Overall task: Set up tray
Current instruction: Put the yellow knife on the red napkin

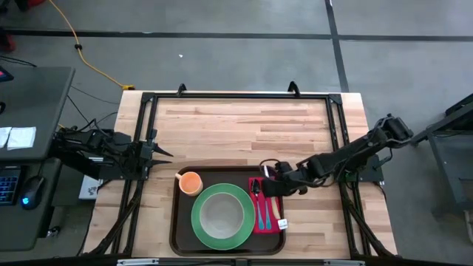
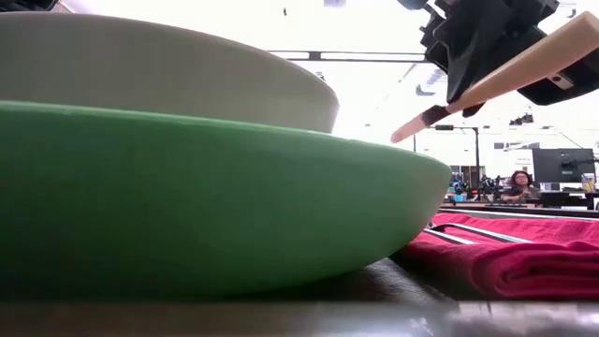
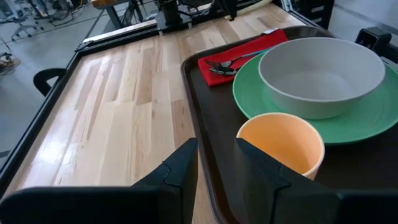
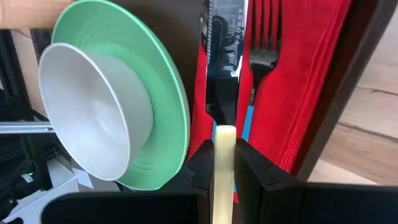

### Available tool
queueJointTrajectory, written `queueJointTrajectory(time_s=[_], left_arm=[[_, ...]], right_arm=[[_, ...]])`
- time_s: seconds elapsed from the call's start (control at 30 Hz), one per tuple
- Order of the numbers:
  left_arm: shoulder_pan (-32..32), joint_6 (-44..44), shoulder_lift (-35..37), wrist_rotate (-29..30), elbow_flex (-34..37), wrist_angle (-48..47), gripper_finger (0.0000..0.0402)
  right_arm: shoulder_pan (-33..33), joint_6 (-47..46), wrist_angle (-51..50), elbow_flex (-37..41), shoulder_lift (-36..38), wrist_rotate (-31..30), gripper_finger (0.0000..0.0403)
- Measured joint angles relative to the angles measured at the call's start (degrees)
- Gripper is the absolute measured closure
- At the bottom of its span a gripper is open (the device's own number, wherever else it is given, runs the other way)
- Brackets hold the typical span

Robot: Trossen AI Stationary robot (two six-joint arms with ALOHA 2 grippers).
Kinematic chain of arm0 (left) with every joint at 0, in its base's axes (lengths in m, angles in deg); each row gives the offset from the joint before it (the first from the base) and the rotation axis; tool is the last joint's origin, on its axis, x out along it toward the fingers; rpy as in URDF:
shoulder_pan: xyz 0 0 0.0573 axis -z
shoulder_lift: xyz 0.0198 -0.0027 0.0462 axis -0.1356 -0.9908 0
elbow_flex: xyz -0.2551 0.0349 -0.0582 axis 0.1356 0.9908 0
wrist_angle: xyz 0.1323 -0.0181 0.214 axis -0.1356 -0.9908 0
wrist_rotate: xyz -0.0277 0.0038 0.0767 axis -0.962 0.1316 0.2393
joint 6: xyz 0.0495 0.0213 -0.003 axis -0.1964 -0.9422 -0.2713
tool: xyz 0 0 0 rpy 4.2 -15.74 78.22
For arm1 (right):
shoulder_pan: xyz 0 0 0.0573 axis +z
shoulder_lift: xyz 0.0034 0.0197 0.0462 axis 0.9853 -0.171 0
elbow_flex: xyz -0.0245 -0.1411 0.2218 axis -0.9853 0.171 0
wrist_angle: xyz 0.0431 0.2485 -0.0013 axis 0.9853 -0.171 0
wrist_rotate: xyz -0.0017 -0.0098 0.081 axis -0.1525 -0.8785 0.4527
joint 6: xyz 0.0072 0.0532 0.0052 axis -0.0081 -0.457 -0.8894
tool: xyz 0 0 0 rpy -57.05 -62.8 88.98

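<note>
Wooden tabletop [image 1: 244, 125], black-framed: right end effector [image 1: 275, 191] clenched on a pale utensil handle [image 4: 224, 168] above the red napkin [image 1: 267, 210]. Tray [image 1: 177, 222] at near edge holds green plate [image 1: 238, 236], grey bowl [image 1: 219, 214], orange cup [image 1: 191, 182]. Left end effector [image 1: 164, 154], part-spread and empty, waits near the tray's left end.

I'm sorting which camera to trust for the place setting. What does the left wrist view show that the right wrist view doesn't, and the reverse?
The left wrist view shows more of the orange cup and the bare wooden table. Only the right wrist view shows the right gripper shut on a cream-handled utensil, and a fork. Both show the tray, green plate, grey bowl and red napkin.
</note>
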Motion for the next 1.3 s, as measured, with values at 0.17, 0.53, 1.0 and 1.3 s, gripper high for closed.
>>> queueJointTrajectory(time_s=[0.17,0.53,1.0,1.3], left_arm=[[0.0,-0.02,0.0,0.0,0.0,0.01,0.0266],[0.0,-0.17,-0.01,0.0,-0.01,0.0,0.0266],[0.0,-0.22,-0.01,0.0,-0.01,0.0,0.0266],[0.0,-0.26,0.0,0.0,-0.01,0.01,0.0266]], right_arm=[[1.29,-1.12,-1.33,-1.38,-2.67,1.1,0.0377],[2.07,-2.8,-2.27,-1.52,-3.85,1.03,0.0378],[2.4,-4.28,-1.04,-1.54,-8.15,2.67,0.0377],[2.4,-4.96,-0.98,-1.54,-10.37,3.31,0.0377]])
